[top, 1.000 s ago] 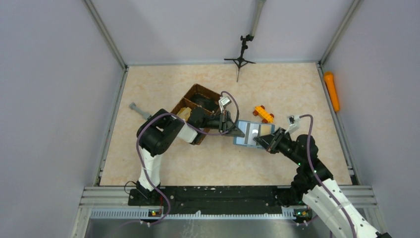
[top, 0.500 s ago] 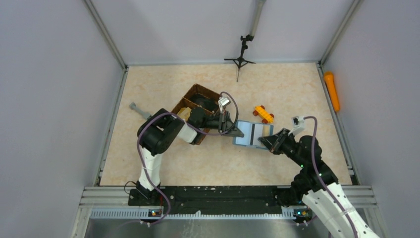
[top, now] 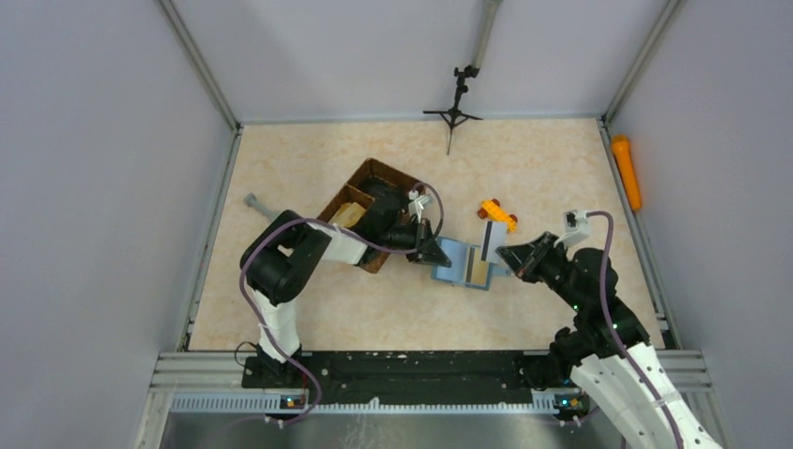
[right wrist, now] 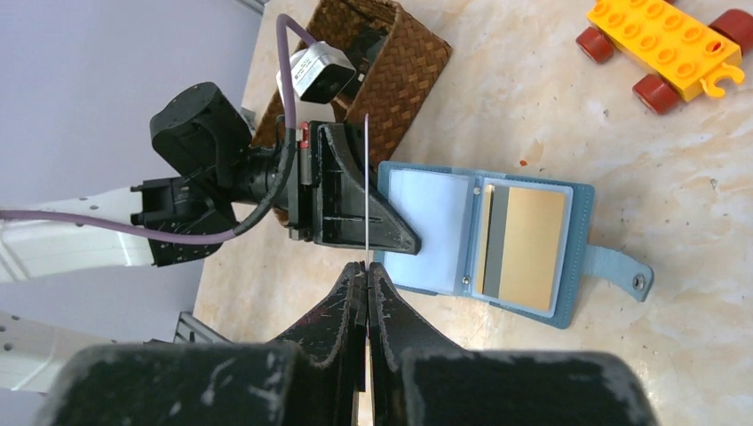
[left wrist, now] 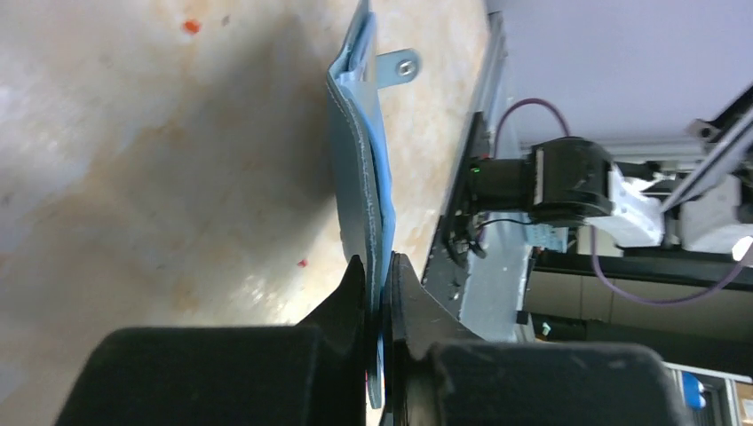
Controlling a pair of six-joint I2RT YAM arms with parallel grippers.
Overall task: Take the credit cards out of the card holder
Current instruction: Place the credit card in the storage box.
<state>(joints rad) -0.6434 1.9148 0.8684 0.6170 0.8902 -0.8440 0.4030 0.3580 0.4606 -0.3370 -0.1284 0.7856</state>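
Note:
The teal-blue card holder [top: 463, 267] lies open on the table, light blue inside. In the right wrist view its left pocket [right wrist: 431, 229] looks empty and a gold card [right wrist: 531, 248] sits in the right pocket. My left gripper [top: 436, 256] is shut on the holder's left edge; the left wrist view shows the holder [left wrist: 358, 186] edge-on between the fingers. My right gripper [top: 508, 252] is shut on a light card with a dark stripe [top: 488, 234], held above the holder, outside its pockets. This card shows edge-on as a thin line [right wrist: 366, 177].
A brown woven basket [top: 369, 198] stands behind the left gripper. A yellow toy car [top: 497, 213] lies just beyond the holder. A small black tripod [top: 454, 108] stands at the back. An orange object [top: 626, 171] lies on the right rail. A grey tool [top: 260, 205] lies at the left.
My right gripper has drawn back to the right with the striped card, which came out of the holder and now is held roughly flat. The left gripper and holder shifted slightly left.

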